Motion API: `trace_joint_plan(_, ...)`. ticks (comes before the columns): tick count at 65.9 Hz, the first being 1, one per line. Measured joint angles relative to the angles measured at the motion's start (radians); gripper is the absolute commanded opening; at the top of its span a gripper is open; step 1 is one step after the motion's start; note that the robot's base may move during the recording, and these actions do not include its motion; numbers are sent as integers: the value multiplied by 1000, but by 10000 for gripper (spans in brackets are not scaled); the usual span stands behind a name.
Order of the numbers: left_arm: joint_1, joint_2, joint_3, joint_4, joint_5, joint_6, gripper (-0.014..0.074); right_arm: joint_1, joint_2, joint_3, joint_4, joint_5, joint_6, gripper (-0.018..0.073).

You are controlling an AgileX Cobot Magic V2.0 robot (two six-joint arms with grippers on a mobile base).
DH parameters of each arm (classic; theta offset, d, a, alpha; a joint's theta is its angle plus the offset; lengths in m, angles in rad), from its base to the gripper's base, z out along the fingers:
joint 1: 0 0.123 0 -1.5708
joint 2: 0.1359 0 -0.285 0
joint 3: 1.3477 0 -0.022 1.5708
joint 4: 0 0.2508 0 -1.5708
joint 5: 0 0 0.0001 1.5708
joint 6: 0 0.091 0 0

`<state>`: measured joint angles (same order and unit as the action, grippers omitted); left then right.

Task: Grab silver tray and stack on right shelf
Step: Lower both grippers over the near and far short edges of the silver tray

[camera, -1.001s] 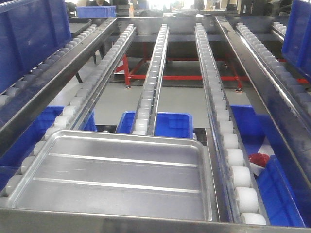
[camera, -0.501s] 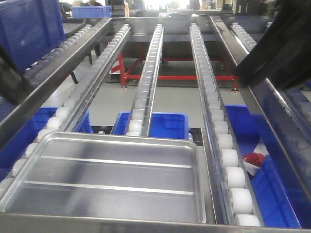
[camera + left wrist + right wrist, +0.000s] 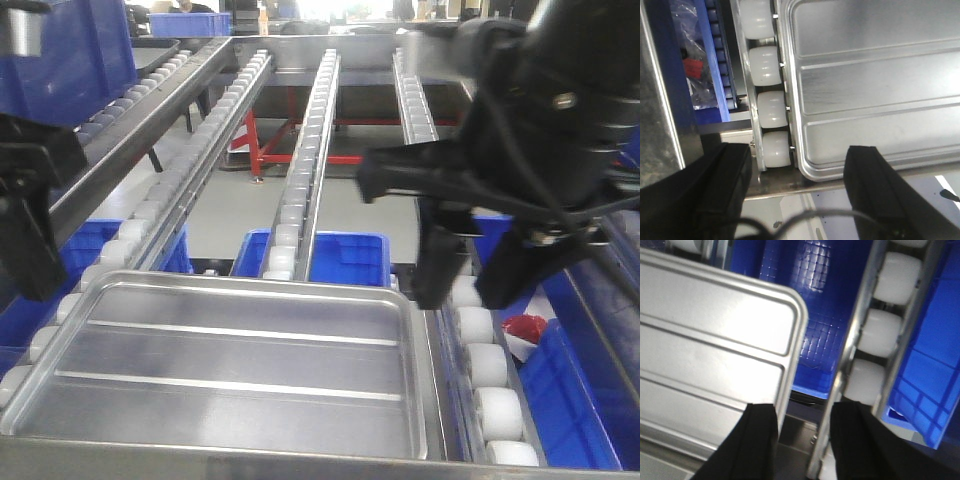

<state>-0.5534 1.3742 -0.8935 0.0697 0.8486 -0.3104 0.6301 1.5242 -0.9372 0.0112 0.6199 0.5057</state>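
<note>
The tray is lying flat on the white rollers, its near edge sitting against the front bar. The left gripper is hovering wide open over the tray's near left corner, holding nothing. The right gripper is gaping likewise, empty, straddling the right rim. This is looking like the reach before the grasp. Next, both jaws are needing to drop and pinch the rims evenly.

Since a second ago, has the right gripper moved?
Yes. The right gripper has swung in from the top right corner and come down toward the white roller rail beside the silver tray.
</note>
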Motion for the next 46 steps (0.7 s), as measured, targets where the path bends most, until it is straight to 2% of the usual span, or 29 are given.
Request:
trace_joint_plan(17,0,61,0,12,-20,-40,317,56,103,-36,-17,-10,130,384)
trace_joint_plan(46,0,111,-2,45,-78,-121,317,58,148,-36,-21,-19,178,384)
